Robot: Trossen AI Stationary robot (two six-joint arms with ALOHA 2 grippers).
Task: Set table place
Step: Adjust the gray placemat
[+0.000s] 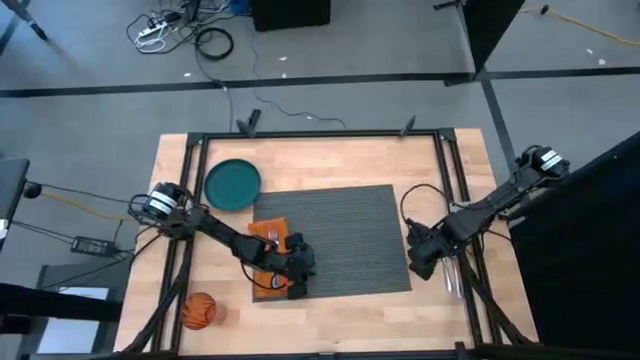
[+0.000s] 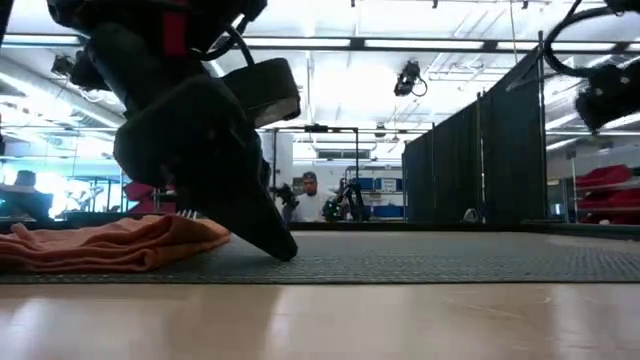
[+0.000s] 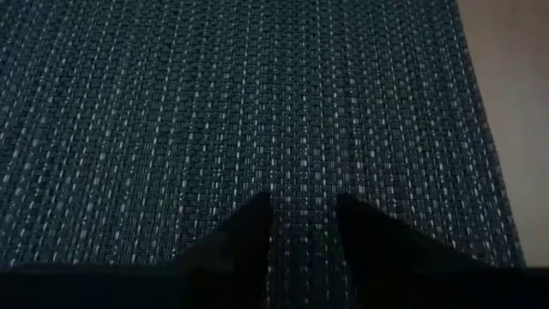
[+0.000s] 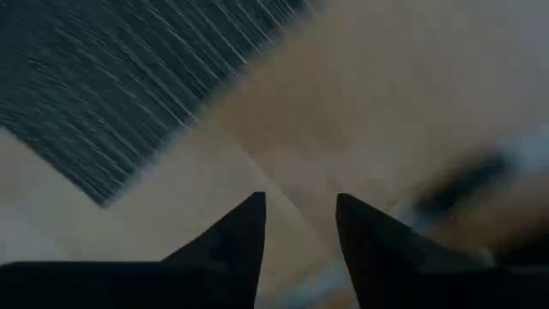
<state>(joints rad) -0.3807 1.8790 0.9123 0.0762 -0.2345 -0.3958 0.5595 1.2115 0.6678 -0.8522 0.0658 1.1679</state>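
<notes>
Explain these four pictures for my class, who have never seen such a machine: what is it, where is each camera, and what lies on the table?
Two dark robot arms work at a wooden table. One camera looks down from above, one sits at tabletop height, and one rides on each wrist. On the table lie a grey placemat, a teal plate, an orange napkin and an orange cup. The left tool touches the placemat beside the napkin, fingers slightly apart, holding nothing. The right tool hovers by the placemat's other edge, also empty.
</notes>
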